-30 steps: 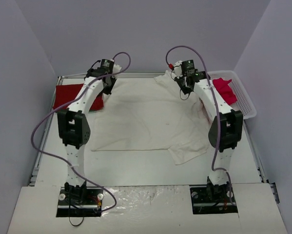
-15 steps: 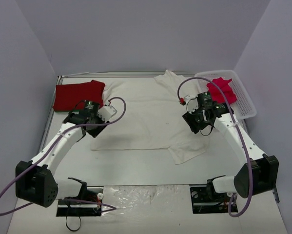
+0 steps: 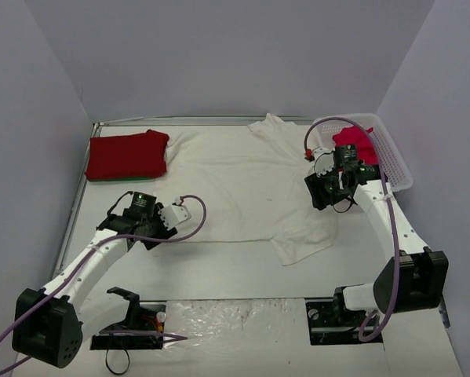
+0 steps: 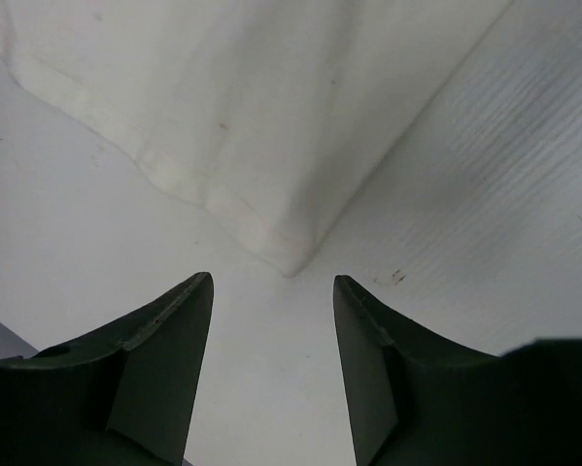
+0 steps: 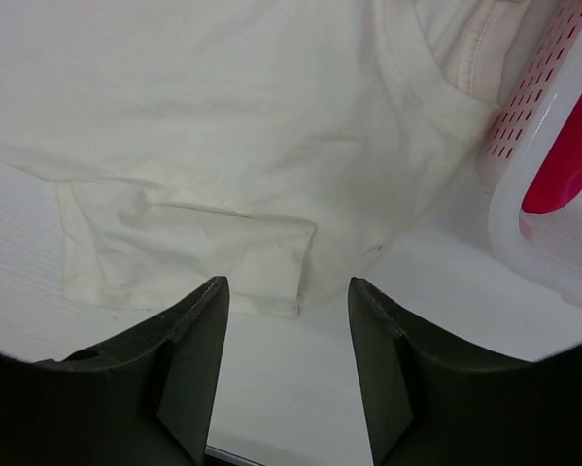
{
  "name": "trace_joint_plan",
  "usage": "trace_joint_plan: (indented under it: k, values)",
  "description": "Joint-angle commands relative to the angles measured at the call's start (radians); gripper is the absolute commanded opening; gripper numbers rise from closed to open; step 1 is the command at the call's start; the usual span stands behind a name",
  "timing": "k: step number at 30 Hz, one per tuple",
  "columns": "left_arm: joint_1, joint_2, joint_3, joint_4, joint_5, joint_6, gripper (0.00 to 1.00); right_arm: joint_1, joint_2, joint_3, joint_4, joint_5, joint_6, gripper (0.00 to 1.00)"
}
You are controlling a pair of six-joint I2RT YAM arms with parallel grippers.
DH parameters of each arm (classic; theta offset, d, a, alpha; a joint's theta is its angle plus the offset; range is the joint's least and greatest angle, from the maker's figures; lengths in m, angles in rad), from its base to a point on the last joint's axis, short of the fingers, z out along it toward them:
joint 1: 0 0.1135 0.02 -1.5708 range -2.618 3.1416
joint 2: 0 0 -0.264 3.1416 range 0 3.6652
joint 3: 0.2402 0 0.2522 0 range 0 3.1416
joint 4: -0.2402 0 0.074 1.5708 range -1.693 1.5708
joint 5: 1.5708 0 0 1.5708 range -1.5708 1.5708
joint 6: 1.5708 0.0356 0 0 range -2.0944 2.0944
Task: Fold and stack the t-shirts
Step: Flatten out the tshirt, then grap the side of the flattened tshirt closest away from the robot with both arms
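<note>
A large cream-white t-shirt (image 3: 242, 177) lies spread flat mid-table. My left gripper (image 3: 150, 233) hovers at its near-left corner, open and holding nothing. In the left wrist view that corner of the shirt (image 4: 222, 97) points into the gap of the gripper (image 4: 273, 291). My right gripper (image 3: 324, 196) is open over the shirt's right sleeve. In the right wrist view the sleeve hem (image 5: 222, 252) lies just ahead of the gripper (image 5: 287, 288). A folded red t-shirt (image 3: 127, 155) rests at the back left. A pinkish-red t-shirt (image 3: 356, 145) is bunched in the basket.
The white lattice basket (image 3: 391, 157) stands at the back right, close beside my right gripper; its wall (image 5: 524, 194) fills the right of the right wrist view. Grey walls enclose the table on three sides. Crinkled plastic (image 3: 235, 314) lies between the arm bases.
Both arms have swung back from the shirt's far edge. The left came to the near-left corner, the right to the right sleeve. Both grippers opened on the way.
</note>
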Motion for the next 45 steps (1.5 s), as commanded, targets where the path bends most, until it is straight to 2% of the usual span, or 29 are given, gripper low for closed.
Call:
trace_joint_plan:
  k: [1,15,24,31,34,35,36,40,41,42,45]
  values:
    - [-0.006,0.003,-0.033,0.065,0.024,0.068,0.52,-0.027,0.001,-0.005,0.005,-0.054,0.018,0.49]
    - [-0.008,0.081,-0.125,0.163,0.007,0.132,0.54,-0.089,0.044,-0.010,0.011,-0.085,0.018,0.50]
    - [-0.008,0.130,-0.153,0.218,-0.016,0.137,0.53,-0.103,0.041,-0.010,0.013,-0.090,0.015,0.50]
    - [0.000,0.230,-0.139,0.272,-0.055,0.117,0.50,-0.110,0.038,-0.010,0.011,-0.091,0.015,0.50]
    - [0.003,0.242,-0.133,0.273,-0.058,0.125,0.41,-0.110,0.038,-0.010,0.011,-0.094,0.015,0.51]
    - [0.003,0.245,-0.133,0.273,-0.059,0.126,0.32,-0.110,0.038,-0.010,0.011,-0.096,0.015,0.51]
    - [0.003,0.248,-0.132,0.270,-0.059,0.131,0.29,-0.110,0.038,-0.010,0.011,-0.096,0.015,0.51]
    - [0.004,0.245,-0.136,0.258,-0.058,0.141,0.19,-0.110,0.032,-0.010,0.011,-0.097,0.015,0.51]
    - [0.004,0.240,-0.135,0.252,-0.050,0.144,0.14,-0.110,0.032,-0.010,0.011,-0.096,0.015,0.51]
    - [0.004,0.240,-0.135,0.240,-0.047,0.145,0.03,-0.110,0.029,-0.010,0.011,-0.096,0.017,0.51]
    - [0.004,0.221,-0.130,0.227,-0.049,0.125,0.02,-0.110,0.014,-0.008,0.009,-0.085,0.015,0.52]
